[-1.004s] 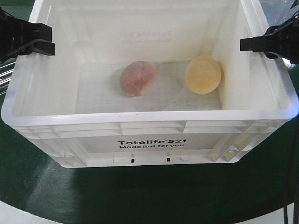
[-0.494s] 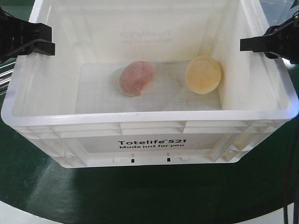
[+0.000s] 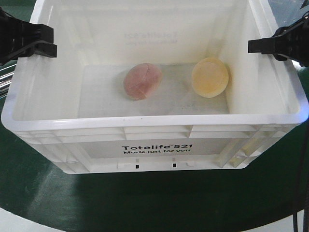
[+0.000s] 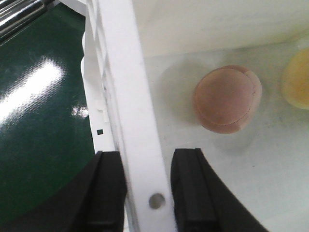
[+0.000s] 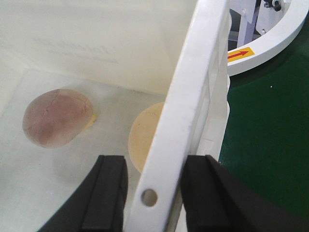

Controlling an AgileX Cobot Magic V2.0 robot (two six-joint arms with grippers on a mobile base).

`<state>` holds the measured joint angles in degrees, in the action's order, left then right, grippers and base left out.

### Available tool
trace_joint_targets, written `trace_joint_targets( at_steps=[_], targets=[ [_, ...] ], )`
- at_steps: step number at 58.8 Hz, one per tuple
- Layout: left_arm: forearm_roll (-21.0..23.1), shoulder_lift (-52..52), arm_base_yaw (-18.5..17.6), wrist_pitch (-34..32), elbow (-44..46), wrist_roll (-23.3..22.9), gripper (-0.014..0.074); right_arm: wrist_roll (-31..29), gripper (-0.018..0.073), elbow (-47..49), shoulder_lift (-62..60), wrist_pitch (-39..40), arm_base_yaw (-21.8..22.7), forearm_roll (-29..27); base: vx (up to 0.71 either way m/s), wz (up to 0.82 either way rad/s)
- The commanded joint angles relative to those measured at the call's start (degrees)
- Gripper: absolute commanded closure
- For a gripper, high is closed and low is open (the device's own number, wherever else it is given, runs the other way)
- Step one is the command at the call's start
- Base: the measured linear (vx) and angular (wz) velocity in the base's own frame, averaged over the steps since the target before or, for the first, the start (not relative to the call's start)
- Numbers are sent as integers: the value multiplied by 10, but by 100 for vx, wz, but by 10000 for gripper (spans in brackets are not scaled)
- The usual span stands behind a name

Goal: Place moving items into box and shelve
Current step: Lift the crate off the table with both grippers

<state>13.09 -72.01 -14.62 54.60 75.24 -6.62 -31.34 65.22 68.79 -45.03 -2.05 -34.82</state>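
Held up above the green surface [image 3: 145, 203] by both grippers: one Totelife crate [image 3: 154, 121], large, white plastic, ribbed rim, lettered in black on its near face, upright and open-topped. Contents, both on the crate floor towards its far wall: one pinkish-brown lump [image 3: 142, 81], egg-shaped with a crack line, left of the crate's middle; one pale yellow-orange lump [image 3: 210, 77], close to the crate's right wall. The two lie apart and neither is held. A tiny yellow piece [image 5: 91, 118] shows just beside the pinkish lump in the right wrist view. Left tool [image 4: 147, 188]: set astride the crate's left wall, one black finger outside and one inside, both pressed against the rim, so pinching the wall. Right tool [image 5: 153, 191]: likewise astride the crate's right wall, fingers closed on the rim from either side. Step in hand, as judged: loading looks complete, since both lumps are inside, and the two-arm grip for carrying the crate is set. Next move calls for a level carry away from the table, both arms held still, grip kept firm on the thin rims, so that the crate neither tilts nor slips and the loose lumps do not roll. No shelf appears in any view.
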Motion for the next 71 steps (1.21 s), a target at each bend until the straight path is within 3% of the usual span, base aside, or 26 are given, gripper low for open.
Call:
trace_joint_targets(
  at_steps=[1, 71],
  targets=[
    [39, 21, -3, -81, 29, 5, 603, -25, 565, 28, -23, 26, -3, -57, 0, 0],
    [39, 21, -3, -81, 29, 5, 603, -25, 565, 28, -23, 26, -3, -57, -7, 0]
  ],
)
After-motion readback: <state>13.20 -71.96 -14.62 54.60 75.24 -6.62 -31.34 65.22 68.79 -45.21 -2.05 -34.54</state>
